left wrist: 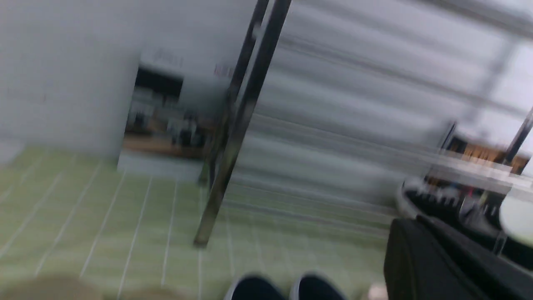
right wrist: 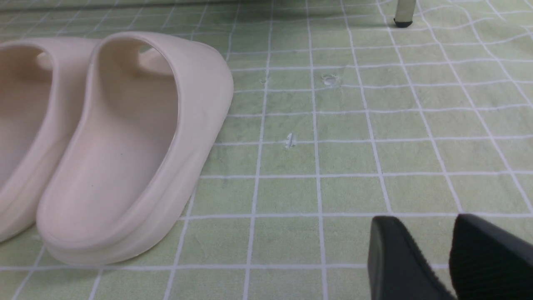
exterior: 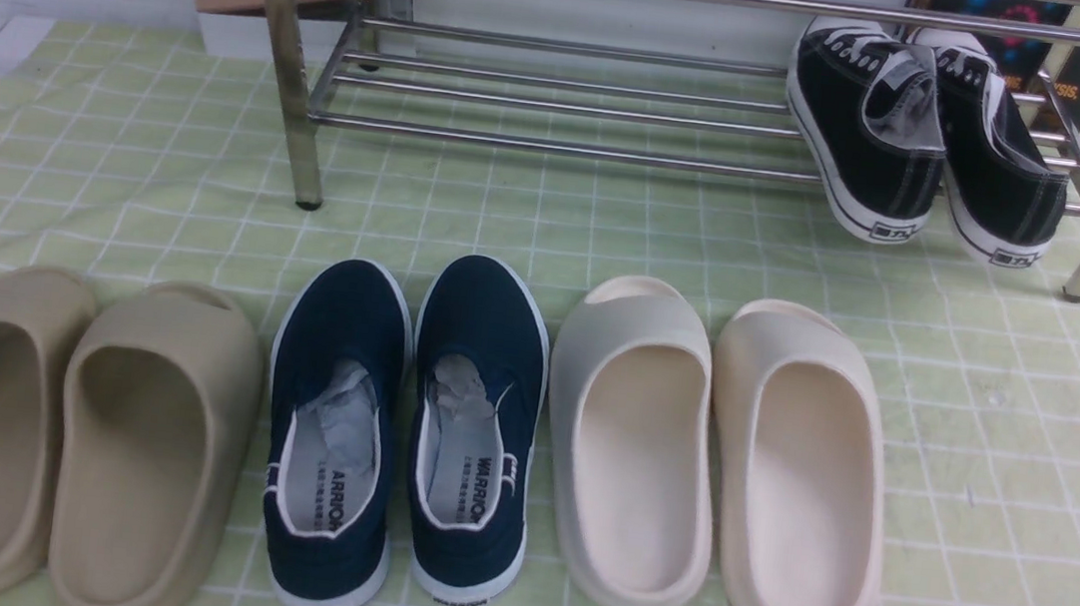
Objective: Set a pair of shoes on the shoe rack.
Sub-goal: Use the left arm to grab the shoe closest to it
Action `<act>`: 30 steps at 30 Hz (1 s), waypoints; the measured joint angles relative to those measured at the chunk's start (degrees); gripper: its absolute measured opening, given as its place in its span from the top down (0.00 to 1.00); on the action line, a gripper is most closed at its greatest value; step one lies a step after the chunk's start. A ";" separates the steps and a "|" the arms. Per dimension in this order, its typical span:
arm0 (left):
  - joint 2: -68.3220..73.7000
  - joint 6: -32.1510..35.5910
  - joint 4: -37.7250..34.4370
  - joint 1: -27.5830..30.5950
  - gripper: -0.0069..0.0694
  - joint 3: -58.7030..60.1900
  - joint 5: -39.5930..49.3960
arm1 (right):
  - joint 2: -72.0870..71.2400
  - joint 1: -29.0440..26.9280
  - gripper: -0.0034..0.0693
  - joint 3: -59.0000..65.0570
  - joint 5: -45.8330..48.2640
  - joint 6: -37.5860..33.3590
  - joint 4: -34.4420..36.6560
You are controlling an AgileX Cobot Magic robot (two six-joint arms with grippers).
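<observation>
The right gripper hangs low over the green checked cloth, its two black fingers a little apart with nothing between them. Nearest to it, off to one side, is the pair of cream slides, heels toward the gripper. Well ahead of it, one foot of the shoe rack stands on the cloth. The left gripper shows only as a dark blurred shape in its own wrist view, and its fingers are pressed together. Close before it are the toes of the pair of navy shoes, and beyond them rises a leg of the rack. Neither gripper appears in the front view. There the navy shoes stand side by side on the cloth, toes toward the rack and apart from it, with grey paper stuffed inside. The cream slides are just beside them on the right arm's side and a pair of beige slides on the left arm's side. Farthest from both grippers, black lace-up sneakers rest on the rack's lower rods at its right end, heels hanging over the front rod.
</observation>
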 joint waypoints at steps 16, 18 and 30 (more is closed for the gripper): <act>54.77 7.57 -19.70 -0.69 0.93 -22.79 27.78 | 0.00 0.00 0.62 0.00 0.00 -0.07 0.00; 58.64 7.03 -17.45 -2.77 0.92 -25.12 28.37 | 0.00 0.00 0.62 0.00 0.00 -0.07 0.00; 71.52 -10.75 6.03 -13.59 0.41 -26.58 18.80 | 0.00 0.00 0.62 0.00 0.00 -0.07 0.00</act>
